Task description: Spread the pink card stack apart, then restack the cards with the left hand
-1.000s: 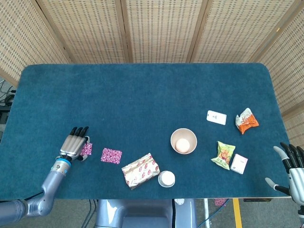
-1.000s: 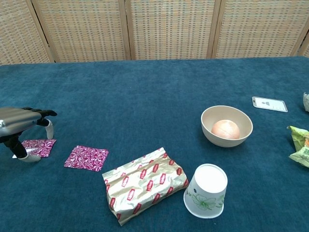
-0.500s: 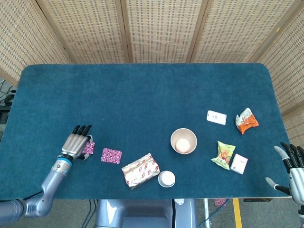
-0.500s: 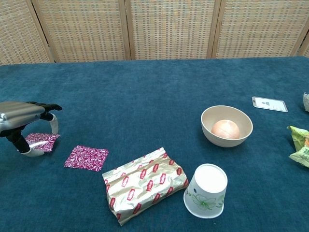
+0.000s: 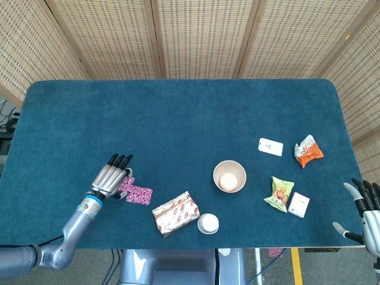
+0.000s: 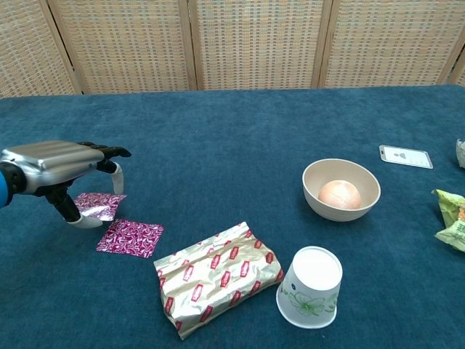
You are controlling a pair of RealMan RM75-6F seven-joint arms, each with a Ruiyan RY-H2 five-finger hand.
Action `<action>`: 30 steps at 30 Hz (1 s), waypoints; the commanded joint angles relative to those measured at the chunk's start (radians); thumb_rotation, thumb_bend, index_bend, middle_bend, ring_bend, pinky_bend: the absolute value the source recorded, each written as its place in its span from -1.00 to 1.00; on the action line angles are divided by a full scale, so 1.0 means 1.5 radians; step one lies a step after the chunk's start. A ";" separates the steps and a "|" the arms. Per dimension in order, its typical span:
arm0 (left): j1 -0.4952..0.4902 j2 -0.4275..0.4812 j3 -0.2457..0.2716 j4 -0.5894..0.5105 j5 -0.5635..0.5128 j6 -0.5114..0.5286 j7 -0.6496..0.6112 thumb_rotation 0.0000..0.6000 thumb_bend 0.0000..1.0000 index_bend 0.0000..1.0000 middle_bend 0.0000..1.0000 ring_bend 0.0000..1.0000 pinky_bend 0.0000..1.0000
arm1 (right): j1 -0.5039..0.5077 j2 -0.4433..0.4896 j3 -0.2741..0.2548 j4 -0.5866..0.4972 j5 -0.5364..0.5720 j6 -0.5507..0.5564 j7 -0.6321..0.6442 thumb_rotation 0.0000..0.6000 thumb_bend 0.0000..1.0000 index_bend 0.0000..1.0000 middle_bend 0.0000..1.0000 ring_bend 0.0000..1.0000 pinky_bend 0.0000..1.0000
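Left hand [image 6: 58, 166]: low over the blue table [image 5: 178, 119] at its front left, palm down, fingers extended forward; thumb and a fingertip pinch one pink card [image 6: 96, 205], held slightly off the cloth.
Second pink card [image 6: 131, 238]: flat on the table just beside and in front of the held one, corners nearly meeting.
Right hand [image 5: 367, 211]: at the table's front right edge, fingers spread forward, holding nothing.
Foil snack packet [image 6: 218, 276]: lying right of the cards, near them.
Paper cup [image 6: 312, 286]: upside down, just beside the packet.
Bowl [image 6: 341, 190]: holds a round pale object.
White card [image 5: 271, 146], orange bag [image 5: 308, 151], green bag [image 5: 279, 193], small white box [image 5: 299, 205]: grouped at right, well apart from the cards.
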 commanded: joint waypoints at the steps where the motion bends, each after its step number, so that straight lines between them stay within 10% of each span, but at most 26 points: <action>1: -0.009 -0.008 -0.001 -0.012 -0.001 0.002 0.014 0.85 -0.47 -0.20 -1.00 -1.00 -1.00 | -0.001 0.000 0.000 0.000 0.001 0.000 0.000 1.00 -0.75 -0.75 -0.79 -1.00 -1.00; 30: -0.040 -0.071 0.021 -0.028 -0.065 0.032 0.092 0.85 -0.53 -0.40 -1.00 -1.00 -1.00 | -0.004 -0.003 0.000 0.014 0.005 -0.001 0.019 1.00 -0.74 -0.75 -0.79 -1.00 -1.00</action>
